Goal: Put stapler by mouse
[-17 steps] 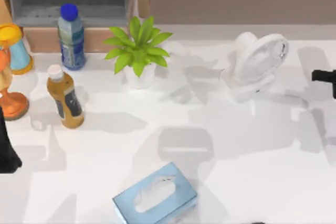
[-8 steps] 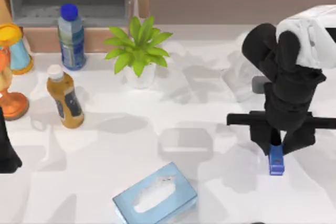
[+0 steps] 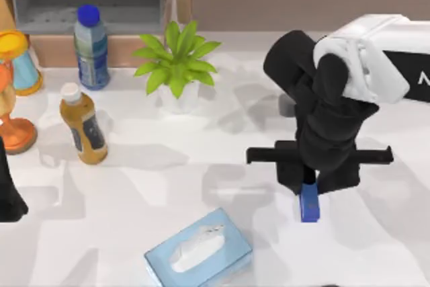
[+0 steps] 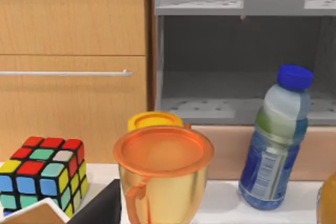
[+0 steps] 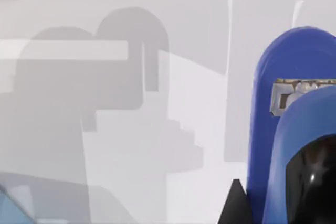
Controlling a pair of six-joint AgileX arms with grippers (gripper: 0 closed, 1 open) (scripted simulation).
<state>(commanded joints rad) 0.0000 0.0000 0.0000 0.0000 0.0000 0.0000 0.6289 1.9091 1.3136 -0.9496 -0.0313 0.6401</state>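
Your right gripper [image 3: 310,196] has been sliding left toward the tissue box [image 3: 199,251], pinching the stapler [image 3: 310,203]. Keep squeezing; no mouse is showing yet.

bright even light; soft grey overlapping shadows on white table [image 3: 134,186].

Home desk: cabinets [image 4: 73,51], houseplant [image 3: 176,65]

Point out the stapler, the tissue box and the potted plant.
stapler [image 3: 310,204]: top view, blue end protruding below the right gripper.
tissue box [image 3: 228,255]: top view, pale blue top face.
potted plant [image 3: 176,58]: top view, green leaves.
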